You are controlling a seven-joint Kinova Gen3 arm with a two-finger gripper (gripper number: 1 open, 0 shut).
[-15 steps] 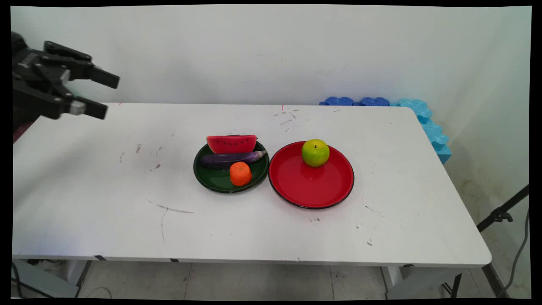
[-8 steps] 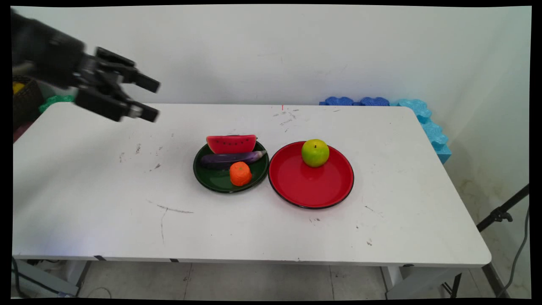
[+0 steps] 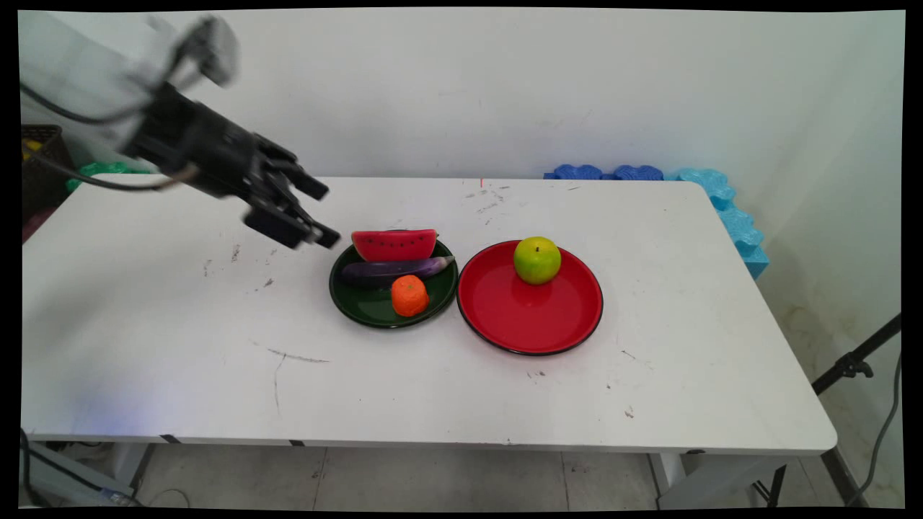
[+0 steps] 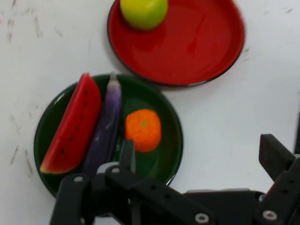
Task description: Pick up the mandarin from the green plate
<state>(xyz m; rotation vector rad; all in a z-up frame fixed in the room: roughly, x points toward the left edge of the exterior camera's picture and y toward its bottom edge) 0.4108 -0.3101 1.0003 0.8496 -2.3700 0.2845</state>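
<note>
My black gripper (image 3: 323,214) hangs open and empty above the table, just left of a dark green plate (image 3: 360,306). On that plate lie a watermelon slice (image 3: 394,244), a purple eggplant (image 3: 393,269) and an orange (image 3: 409,295). To its right, a red plate (image 3: 530,317) carries a green apple (image 3: 536,259) near its far rim. The hand view looks down on the green plate (image 4: 171,122), with the watermelon slice (image 4: 72,126), eggplant (image 4: 105,126) and orange (image 4: 143,130) just beyond the gripper (image 4: 199,152); the red plate (image 4: 197,47) and apple (image 4: 143,11) lie further off.
Blue foam pieces (image 3: 721,202) line the table's far right corner. A black basket (image 3: 43,155) and something green (image 3: 97,171) sit beyond the table's left end. A black stand leg (image 3: 854,364) rises at the right.
The gripper has travelled right and downward from the table's far left corner to just beside the green plate, staying open. The fruit and plates have not moved.
</note>
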